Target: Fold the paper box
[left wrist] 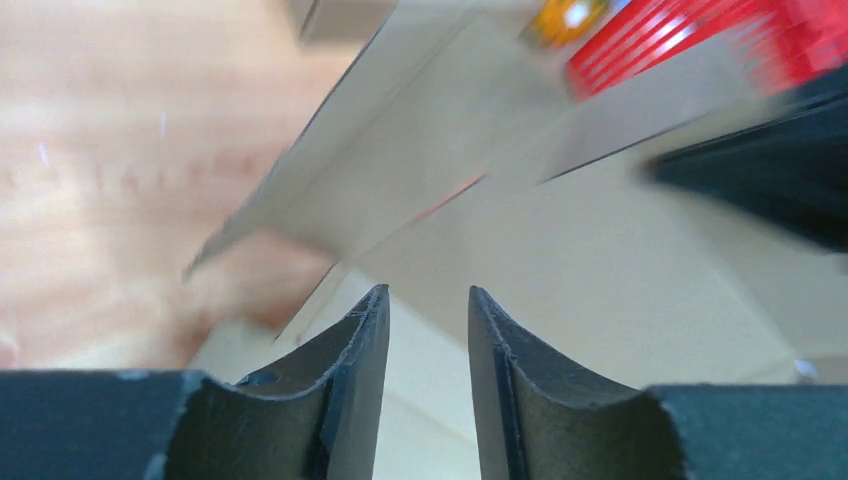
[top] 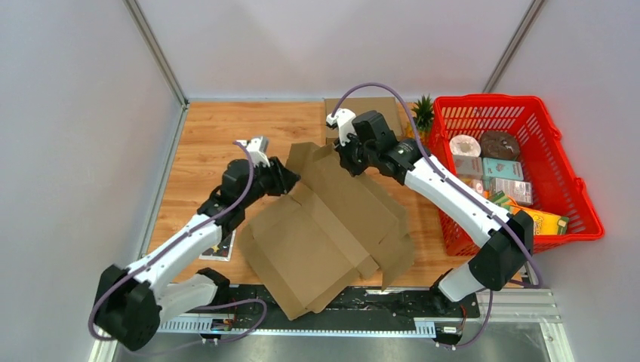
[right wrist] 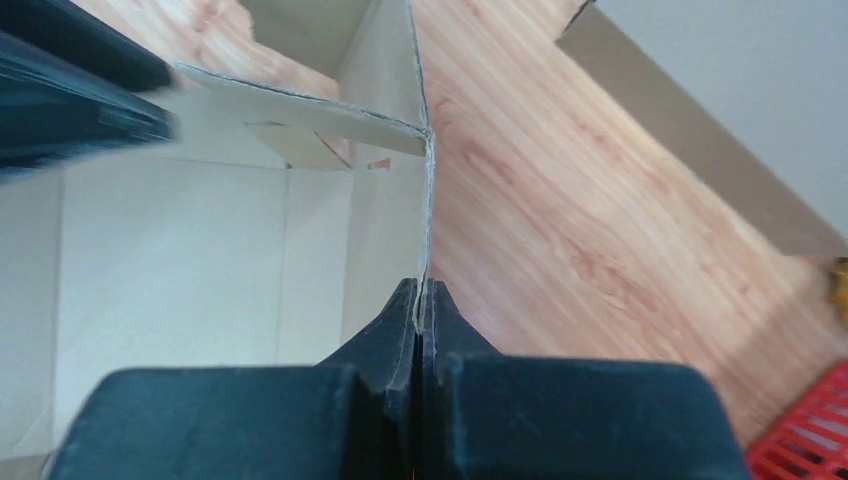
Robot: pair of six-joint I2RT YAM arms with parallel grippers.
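The brown paper box (top: 324, 226) lies half-folded across the middle of the wooden table, several flaps spread toward the near edge. My right gripper (top: 346, 157) is at the box's far edge, shut on the thin upright edge of a cardboard wall (right wrist: 424, 215), which runs straight up from between its fingertips (right wrist: 421, 290). My left gripper (top: 290, 179) sits at the box's far left flap; its jaws stand apart (left wrist: 428, 295) with nothing between them, and pale cardboard panels (left wrist: 560, 290) fill the blurred view just beyond.
A red basket (top: 580, 188) full of packaged goods stands at the right, close to the right arm. A flat cardboard piece (top: 362, 105) and a small pineapple (top: 423, 113) lie at the back. A dark card (top: 219, 249) lies under the left arm.
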